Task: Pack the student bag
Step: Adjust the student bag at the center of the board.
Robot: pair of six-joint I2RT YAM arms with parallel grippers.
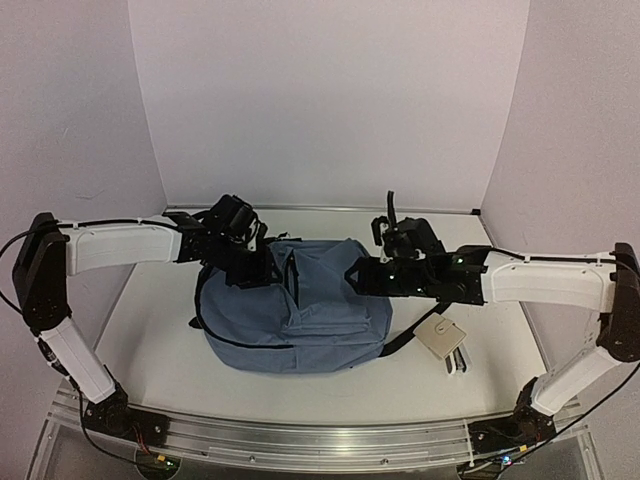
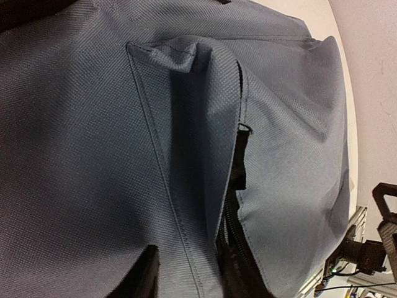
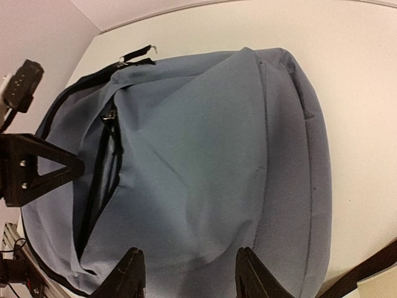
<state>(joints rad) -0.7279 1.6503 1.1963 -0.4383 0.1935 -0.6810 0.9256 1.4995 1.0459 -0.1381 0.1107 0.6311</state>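
Note:
The student bag (image 1: 300, 320), a slate-blue backpack, lies in the middle of the table. Its dark zipper opening (image 3: 102, 167) gapes. My left gripper (image 1: 262, 268) is at the bag's upper left. In the left wrist view the bag's fabric (image 2: 93, 155) fills the frame and a raised flap runs between my fingers. One finger (image 2: 142, 276) is outside the flap and the other sits at the zipper gap (image 2: 239, 273). My right gripper (image 1: 360, 275) is at the bag's upper right. Its fingertips (image 3: 127, 273) stand wide apart just over the fabric (image 3: 205, 155), holding nothing.
A tan square card (image 1: 440, 338) lies on white items (image 1: 457, 362) right of the bag, beside the black strap (image 1: 405, 340). The strap (image 3: 366, 273) also shows in the right wrist view. A metal rail (image 1: 300, 440) runs along the front edge. White walls enclose the table.

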